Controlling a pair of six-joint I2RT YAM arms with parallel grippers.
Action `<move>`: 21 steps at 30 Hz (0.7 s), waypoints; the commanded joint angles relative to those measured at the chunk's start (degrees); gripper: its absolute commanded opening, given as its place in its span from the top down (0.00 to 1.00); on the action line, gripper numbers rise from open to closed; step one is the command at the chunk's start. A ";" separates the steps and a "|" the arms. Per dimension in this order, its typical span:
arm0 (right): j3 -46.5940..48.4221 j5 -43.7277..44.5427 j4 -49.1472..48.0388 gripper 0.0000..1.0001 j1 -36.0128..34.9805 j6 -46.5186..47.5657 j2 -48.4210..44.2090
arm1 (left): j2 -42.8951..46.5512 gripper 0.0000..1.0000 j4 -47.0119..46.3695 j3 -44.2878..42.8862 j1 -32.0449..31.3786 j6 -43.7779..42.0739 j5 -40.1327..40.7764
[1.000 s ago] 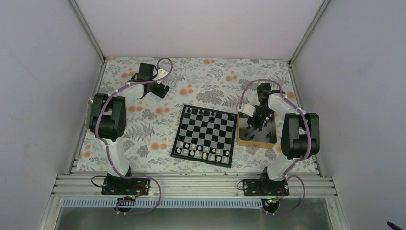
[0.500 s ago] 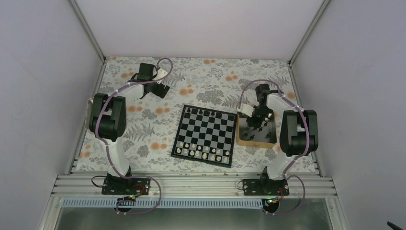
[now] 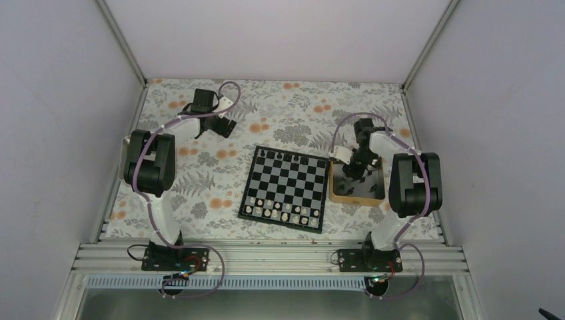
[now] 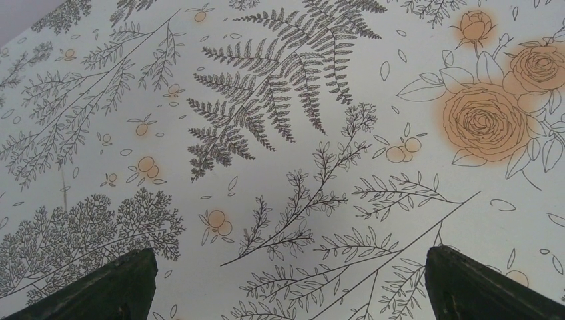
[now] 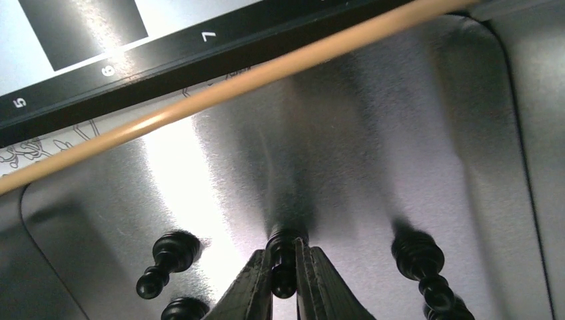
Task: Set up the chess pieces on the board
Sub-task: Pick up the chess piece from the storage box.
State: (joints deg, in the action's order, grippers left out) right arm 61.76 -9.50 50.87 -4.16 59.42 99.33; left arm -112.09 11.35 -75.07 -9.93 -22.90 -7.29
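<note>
The black-and-white chessboard (image 3: 283,187) lies mid-table, with white chessmen on its near rows and a few black chessmen (image 3: 278,157) on its far row. My right gripper (image 3: 352,171) is down inside the tan-rimmed tray (image 3: 333,180). In the right wrist view it (image 5: 284,273) is shut on a black chessman (image 5: 284,257) standing on the grey tray floor. Other black chessmen stand to its left (image 5: 163,263) and right (image 5: 421,262). The board's edge (image 5: 186,47) shows beyond the tray rim. My left gripper (image 3: 214,127) is open and empty at the far left, its fingertips (image 4: 106,283) over bare cloth.
The floral tablecloth (image 3: 200,180) covers the table. The tray's wooden rim (image 5: 266,70) stands between the right gripper and the board. White walls and metal frame posts (image 3: 123,43) enclose the table on three sides.
My right gripper has moved slightly down inside the tray. The left arm has not moved.
</note>
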 commanded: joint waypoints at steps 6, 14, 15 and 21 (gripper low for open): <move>0.65 0.13 0.96 0.96 -1.06 -1.16 -1.24 | 1.94 0.00 -0.70 0.36 -0.26 0.66 -1.23; 10.33 2.94 8.55 0.96 -5.60 -2.95 -3.53 | 2.67 0.00 -0.83 0.44 -0.28 0.53 -1.15; 12.13 3.32 9.71 0.96 -6.57 -3.18 -3.53 | 2.80 0.00 -0.88 0.47 -0.26 0.49 -1.13; 26.16 2.06 14.72 0.95 -15.70 -4.40 0.19 | 3.35 0.00 -0.86 -0.01 -0.32 0.37 -1.46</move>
State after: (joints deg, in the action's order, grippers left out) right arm 79.92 -6.46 60.73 -14.31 56.66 97.80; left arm -111.00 11.29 -74.98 -9.93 -22.92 -7.60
